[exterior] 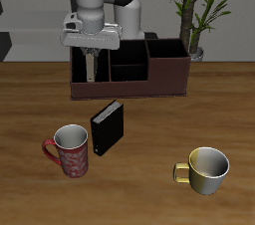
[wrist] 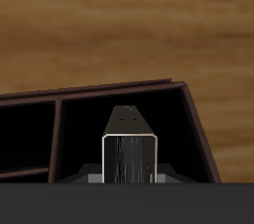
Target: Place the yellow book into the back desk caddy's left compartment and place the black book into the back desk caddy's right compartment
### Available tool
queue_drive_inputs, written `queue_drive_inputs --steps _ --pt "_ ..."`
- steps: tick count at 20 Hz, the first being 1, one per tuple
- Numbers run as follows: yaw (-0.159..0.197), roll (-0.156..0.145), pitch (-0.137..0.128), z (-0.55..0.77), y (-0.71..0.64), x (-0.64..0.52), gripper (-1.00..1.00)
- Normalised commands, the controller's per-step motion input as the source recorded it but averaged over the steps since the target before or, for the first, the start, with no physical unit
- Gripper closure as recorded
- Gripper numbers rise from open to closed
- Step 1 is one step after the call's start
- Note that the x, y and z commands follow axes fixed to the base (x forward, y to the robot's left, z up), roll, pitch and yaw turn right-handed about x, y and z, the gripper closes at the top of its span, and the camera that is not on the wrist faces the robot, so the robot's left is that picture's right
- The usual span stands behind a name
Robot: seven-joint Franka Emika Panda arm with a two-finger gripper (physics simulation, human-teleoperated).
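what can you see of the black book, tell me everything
The black book is a plain glossy black rectangular block with no visible title or markings. It stands upright on the wooden table, slightly angled, in front of the back desk caddy and apart from it. A patterned red mug sits beside it, close but apparently not touching. Nothing grips it; the gripper is over the caddy.

The black book (exterior: 109,127) stands before the back desk caddy (exterior: 149,82). Nearer the table's front edge, one mug (exterior: 70,150) sits beside it. Another mug (exterior: 206,168) sits well apart.
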Motion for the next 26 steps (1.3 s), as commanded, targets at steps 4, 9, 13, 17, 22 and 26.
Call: queue_drive_inputs --steps 4,9,13,17,22,26 --pt "-0.004 -0.005 0.028 -0.21 0.00 0.03 1.00" --pt "-0.007 0.005 0.041 -0.28 0.00 0.03 1.00" --pt "-0.097 0.009 0.041 -0.05 -0.05 0.04 -1.00" --pt "0.032 -0.032 -0.009 0.07 -0.05 0.04 -1.00" --pt "0.021 0.010 -0.017 0.11 0.06 -0.01 -1.00" --pt "0.027 0.012 -0.018 0.10 0.10 0.01 -1.00"
